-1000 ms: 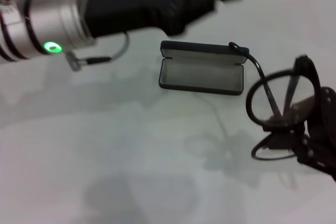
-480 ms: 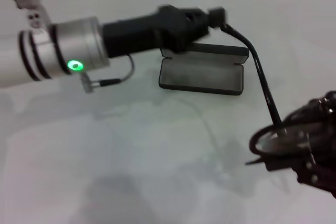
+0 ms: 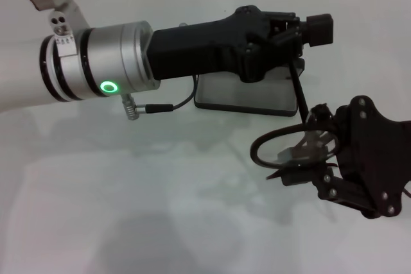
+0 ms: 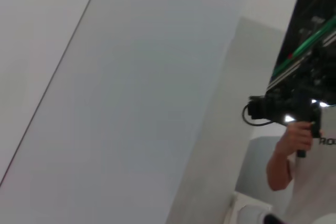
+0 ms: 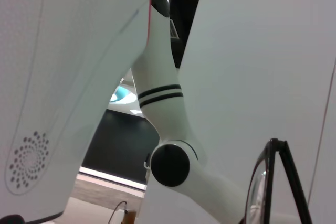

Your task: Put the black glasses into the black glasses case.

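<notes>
The black glasses point(image 3: 282, 149) hang above the table in front of the case, lenses roughly level, with my right gripper point(image 3: 314, 158) shut on their frame. One slim temple arm point(image 3: 300, 91) rises from them toward my left gripper point(image 3: 307, 30), which hovers over the case's right end; whether it grips the temple is hidden. The black glasses case point(image 3: 244, 99) lies open behind, and the left arm covers most of its lid. In the right wrist view a lens edge and temple of the glasses point(image 5: 262, 177) show close up. The left wrist view shows none of these.
The white table point(image 3: 128, 184) spreads out to the front and left. My left forearm point(image 3: 122, 59) with its green light and a small cable point(image 3: 160, 108) spans the area left of the case. A tiled wall edge runs along the back.
My left arm has swung right and forward over the case. The right gripper has carried the glasses left toward the case, with the lenses now flatter.
</notes>
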`<state>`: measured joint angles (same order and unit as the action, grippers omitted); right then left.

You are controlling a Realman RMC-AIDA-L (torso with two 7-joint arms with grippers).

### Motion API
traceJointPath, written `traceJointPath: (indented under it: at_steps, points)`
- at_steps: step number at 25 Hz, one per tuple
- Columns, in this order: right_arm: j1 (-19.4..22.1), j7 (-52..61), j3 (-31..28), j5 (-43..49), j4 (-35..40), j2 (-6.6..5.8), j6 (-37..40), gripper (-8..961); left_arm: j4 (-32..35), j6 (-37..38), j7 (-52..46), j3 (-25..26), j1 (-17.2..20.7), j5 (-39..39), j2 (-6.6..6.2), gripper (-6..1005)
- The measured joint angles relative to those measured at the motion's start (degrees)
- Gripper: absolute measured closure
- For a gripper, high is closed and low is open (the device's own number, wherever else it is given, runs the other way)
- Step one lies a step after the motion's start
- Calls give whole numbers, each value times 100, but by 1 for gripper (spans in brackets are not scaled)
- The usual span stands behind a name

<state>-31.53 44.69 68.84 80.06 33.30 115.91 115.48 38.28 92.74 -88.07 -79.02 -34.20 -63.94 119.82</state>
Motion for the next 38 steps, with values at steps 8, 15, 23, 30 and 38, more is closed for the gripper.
traceJointPath:
  at_steps: [8,15,23,30,38]
  points:
    - [67,-67,-51,-72,-48,-4,-46,827,-8,337,24,-6,-4,26,-3,950]
    - [91,-166,-117,-160,-208,-8,-58,827,-50,532,82,-19,43,30,-3,950]
    - [94,-218,-116,-219,-299,-16,-70,826,-63,875,202,-24,111,33,3,949]
    - [96,-218,-116,-224,-341,-16,-70,826,-80,1007,228,-25,119,35,-4,949]
    - [94,-216,-116,-227,-348,-8,-70,826,-140,1087,264,-18,126,24,4,949]
